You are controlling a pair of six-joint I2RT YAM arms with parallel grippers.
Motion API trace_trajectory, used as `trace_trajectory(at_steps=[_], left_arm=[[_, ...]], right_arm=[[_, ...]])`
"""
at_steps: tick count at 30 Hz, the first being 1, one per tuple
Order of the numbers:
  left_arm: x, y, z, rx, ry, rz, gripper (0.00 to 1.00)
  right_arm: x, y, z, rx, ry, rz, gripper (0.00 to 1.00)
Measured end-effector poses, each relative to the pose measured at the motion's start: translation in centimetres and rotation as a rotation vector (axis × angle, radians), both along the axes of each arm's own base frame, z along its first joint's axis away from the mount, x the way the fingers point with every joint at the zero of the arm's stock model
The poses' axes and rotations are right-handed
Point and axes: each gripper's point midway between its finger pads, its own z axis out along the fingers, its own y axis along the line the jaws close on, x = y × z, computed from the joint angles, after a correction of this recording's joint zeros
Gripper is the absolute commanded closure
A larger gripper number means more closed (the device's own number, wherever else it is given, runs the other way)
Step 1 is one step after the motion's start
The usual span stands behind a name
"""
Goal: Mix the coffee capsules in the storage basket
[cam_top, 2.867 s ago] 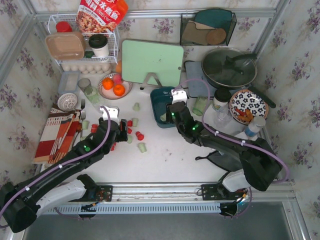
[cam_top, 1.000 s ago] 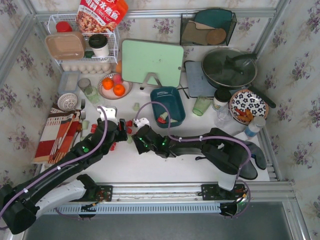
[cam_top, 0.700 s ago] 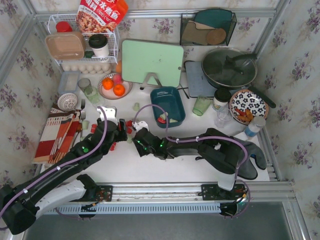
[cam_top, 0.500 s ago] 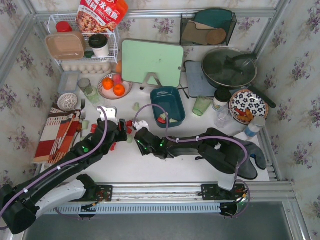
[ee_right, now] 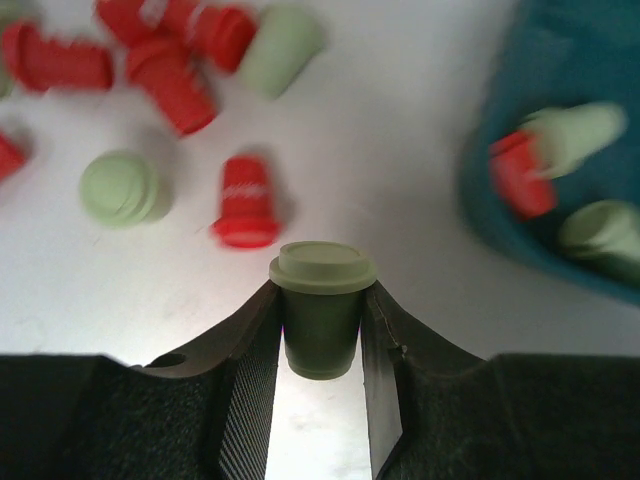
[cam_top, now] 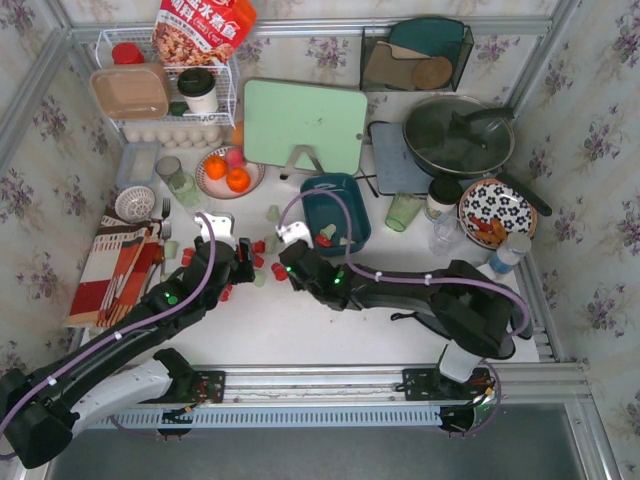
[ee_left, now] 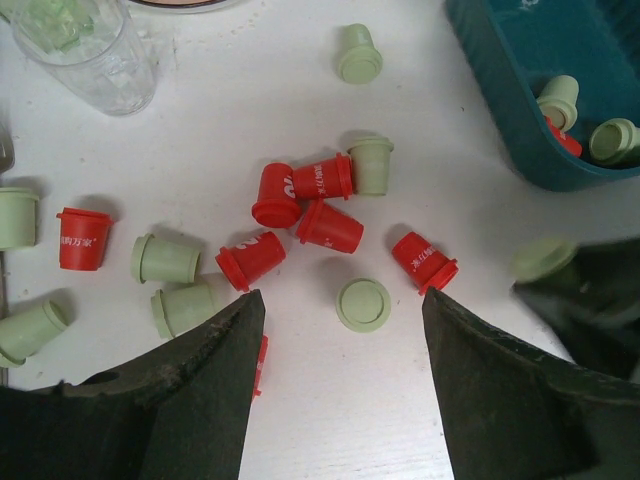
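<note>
The teal storage basket (cam_top: 347,205) stands mid-table with a few red and pale green capsules inside; it also shows in the left wrist view (ee_left: 500,110) and the right wrist view (ee_right: 580,60). Several red and pale green capsules (ee_left: 325,225) lie loose on the white table left of it. My right gripper (ee_right: 320,310) is shut on a pale green capsule (ee_right: 322,305), held above the table between the loose pile and the basket; the gripper shows from above (cam_top: 292,252). My left gripper (ee_left: 340,310) is open and empty, just near of the pile, with a green capsule (ee_left: 362,304) ahead of its jaws.
A clear glass (ee_left: 85,50) stands left of the pile. A plate of oranges (cam_top: 228,172), a green cutting board (cam_top: 305,122), a green glass cup (cam_top: 402,210), a pan (cam_top: 458,135), a patterned bowl (cam_top: 497,210) and cutlery on a striped cloth (cam_top: 125,265) ring the work area.
My right gripper left the basket, reached to the loose pile, closed on a pale green capsule and has moved back toward the basket with it. The left arm has barely moved.
</note>
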Motion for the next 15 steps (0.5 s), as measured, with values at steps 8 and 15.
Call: trace_trajectory(at_steps=[8, 15], left_arm=[[0.0, 0.1, -0.1, 0.003, 0.002, 0.003, 0.32], [0.3, 0.3, -0.8, 0.028, 0.017, 0.018, 0.32]], right_arm=[[7.7, -7.0, 5.4, 0.028, -0.178, -0.213, 0.72], [11.6, -10.6, 3.4, -0.001, -0.189, -0.301, 0.58]])
